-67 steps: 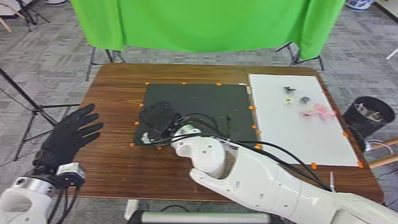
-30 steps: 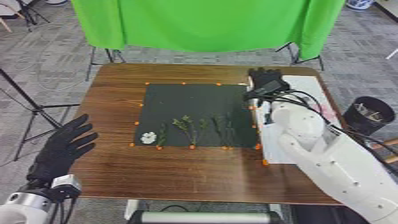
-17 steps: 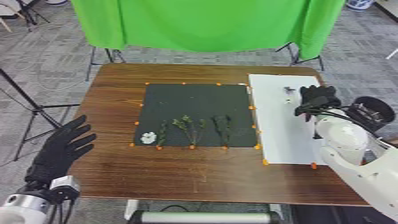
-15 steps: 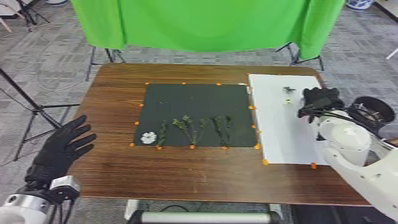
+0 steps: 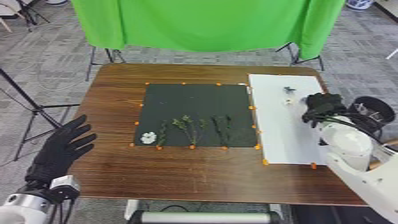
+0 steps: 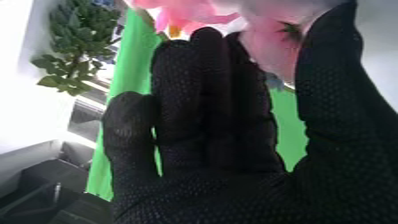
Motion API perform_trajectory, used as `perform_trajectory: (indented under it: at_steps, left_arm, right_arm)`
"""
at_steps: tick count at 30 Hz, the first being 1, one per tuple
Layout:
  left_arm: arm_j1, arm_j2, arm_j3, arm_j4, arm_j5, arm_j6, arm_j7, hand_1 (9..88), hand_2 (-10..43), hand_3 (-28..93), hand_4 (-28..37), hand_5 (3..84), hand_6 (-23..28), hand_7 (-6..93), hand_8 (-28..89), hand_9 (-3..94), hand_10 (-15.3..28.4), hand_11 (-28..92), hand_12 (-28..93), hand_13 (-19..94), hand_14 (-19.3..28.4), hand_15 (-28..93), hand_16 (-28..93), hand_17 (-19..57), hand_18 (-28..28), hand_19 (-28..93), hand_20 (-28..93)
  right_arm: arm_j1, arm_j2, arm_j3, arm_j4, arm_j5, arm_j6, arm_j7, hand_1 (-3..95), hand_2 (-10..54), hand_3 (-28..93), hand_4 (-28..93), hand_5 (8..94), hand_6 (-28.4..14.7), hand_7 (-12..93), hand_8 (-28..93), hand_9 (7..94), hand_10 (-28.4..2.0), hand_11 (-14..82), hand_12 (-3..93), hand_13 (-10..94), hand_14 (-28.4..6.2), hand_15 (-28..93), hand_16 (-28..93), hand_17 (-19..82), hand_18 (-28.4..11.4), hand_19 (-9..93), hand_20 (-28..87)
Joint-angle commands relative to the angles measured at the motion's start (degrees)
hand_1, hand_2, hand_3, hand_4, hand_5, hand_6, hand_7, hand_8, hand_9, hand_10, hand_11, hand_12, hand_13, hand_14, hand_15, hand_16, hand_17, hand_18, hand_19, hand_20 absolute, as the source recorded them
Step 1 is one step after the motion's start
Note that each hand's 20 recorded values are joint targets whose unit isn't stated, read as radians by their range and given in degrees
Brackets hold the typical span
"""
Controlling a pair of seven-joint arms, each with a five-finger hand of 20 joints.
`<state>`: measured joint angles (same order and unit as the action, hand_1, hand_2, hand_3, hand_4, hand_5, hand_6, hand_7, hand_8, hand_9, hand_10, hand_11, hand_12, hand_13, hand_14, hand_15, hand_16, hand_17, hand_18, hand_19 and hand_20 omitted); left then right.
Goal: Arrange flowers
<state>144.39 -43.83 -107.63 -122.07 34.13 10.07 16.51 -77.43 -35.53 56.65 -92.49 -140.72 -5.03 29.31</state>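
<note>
Left of the black mat [image 5: 197,105] we see our left hand [image 5: 60,147], open and empty. On the mat's near left corner lies a white flower [image 5: 148,137], with green sprigs [image 5: 187,123] along its near edge. Right of the mat, the white paper [image 5: 280,135] bears a small grey flower [image 5: 290,90]. Farther right of the mat is our right hand [image 5: 325,104], fingers partly curled, pink flowers [image 6: 187,12] at its fingertips; whether they touch, we can't quite tell.
</note>
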Motion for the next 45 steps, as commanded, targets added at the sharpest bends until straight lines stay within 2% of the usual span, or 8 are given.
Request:
perform_trajectory:
  at_steps: [1, 4, 12, 20, 32, 39, 44, 45]
  left_arm:
    - [-0.32, -0.5, 0.0, 0.31, 0.31, -0.99, -1.14, 24.6, -2.2, 70, -24.5, 26.2, 2.5, 20.5, -11, 21.9, 12.2, 21, 16, 19, 16.4, 30, -1, -9.3, 22.9, 42, 7]
    - [-0.16, -0.6, -0.22, 0.27, 0.37, -1.05, -1.21, 24.6, -2.2, 70, -24.4, 26.2, 2.5, 20.5, -11, 21.9, 12.2, 21, 16, 19, 16.4, 30, -1, -9.3, 22.9, 42, 7]
    - [-0.13, -0.73, 0.1, 0.16, 0.38, -0.85, -1.3, 24.6, -2.2, 70, -24.5, 26.3, 2.6, 20.6, -11, 22.0, 12.4, 21, 16, 19, 16.3, 30, -1, -9.3, 22.9, 42, 7]
    - [-0.43, -0.74, 0.4, 0.09, 0.47, -0.69, -1.62, 24.6, -2.2, 70, -24.5, 26.3, 2.6, 20.7, -11, 22.0, 12.2, 21, 16, 19, 16.3, 30, -1, -9.3, 22.8, 42, 7]
    - [-2.45, -0.1, 1.45, 0.49, 0.54, -0.6, -1.98, 24.7, -2.0, 69, -24.4, 26.2, 2.6, 20.9, -11, 21.9, 12.2, 21, 15, 19, 16.3, 30, -1, -9.3, 22.9, 42, 7]
    - [-1.95, 0.98, 1.65, 0.43, -0.26, 0.58, -0.59, 24.7, -2.0, 70, -24.4, 26.2, 2.6, 20.8, -11, 21.8, 12.2, 21, 16, 19, 16.4, 30, -1, -9.3, 22.8, 42, 7]
    - [-3.02, 2.31, 2.66, 0.82, -0.84, 1.42, 0.64, 24.8, -2.1, 70, -24.4, 25.8, 2.4, 20.8, -11, 21.2, 12.1, 21, 16, 19, 16.3, 30, -1, -9.3, 22.9, 42, 7]
    - [-3.34, 2.28, 2.71, 0.87, -0.67, 1.21, 0.28, 24.7, -2.2, 70, -24.4, 25.6, 2.4, 20.8, -11, 21.1, 12.0, 21, 16, 19, 16.3, 30, -1, -9.3, 22.9, 42, 7]
  right_arm:
    - [-0.33, 0.87, -1.85, 0.95, -1.93, 7.0, -0.63, 45.4, -9.3, 82, -28, 62.4, 2.6, 49, 2, 81.0, -5.2, 18.1, 43.3, 71, -4.5, 70, 27, 35, -20.2, 91, 50]
    - [0.54, 0.27, -2.17, 0.49, -1.82, 7.66, -0.82, 47.3, -8.6, 82, -28, 67.4, 3.1, 48, 2, 85.9, -4.7, 17.6, 45.3, 73, -4.2, 70, 28, 36, -20.2, 92, 50]
    - [7.62, -3.79, -6.55, -3.64, -3.39, 11.76, -4.64, 47.4, -9.1, 83, -28, 68.5, 2.8, 48, 3, 86.7, -4.6, 17.3, 45.8, 74, -3.9, 70, 28, 37, -20.3, 93, 50]
    - [18.21, -13.15, -15.88, -4.5, -3.26, 13.61, -11.54, 47.5, -9.2, 83, -28, 68.8, 2.8, 47, 3, 86.9, -4.6, 16.6, 46.5, 74, -3.9, 70, 28, 37, -20.2, 93, 49]
    - [27.22, -27.27, -28.91, 2.77, -3.88, 11.88, -15.87, 47.1, -9.4, 84, -28, 68.7, 2.9, 48, 3, 87.1, -4.7, 15.8, 46.5, 74, -3.9, 70, 29, 37, -20.1, 93, 49]
    - [29.61, -33.08, -33.44, 7.54, -4.76, 11.24, -15.98, 47.0, -9.4, 84, -28, 68.6, 3.0, 48, 3, 87.1, -4.7, 15.8, 46.5, 74, -3.8, 70, 29, 37, -20.0, 93, 49]
    - [31.96, -36.2, -36.94, 11.65, -4.97, 12.83, -15.68, 46.9, -9.5, 84, -28, 68.6, 3.1, 48, 3, 87.0, -4.7, 15.8, 46.5, 74, -3.8, 70, 28, 37, -20.0, 93, 49]
    - [32.2, -36.73, -37.41, 12.47, -5.11, 13.32, -15.68, 46.9, -9.5, 84, -28, 68.6, 3.1, 48, 3, 87.1, -4.6, 15.8, 46.4, 74, -3.7, 70, 28, 37, -20.0, 93, 49]
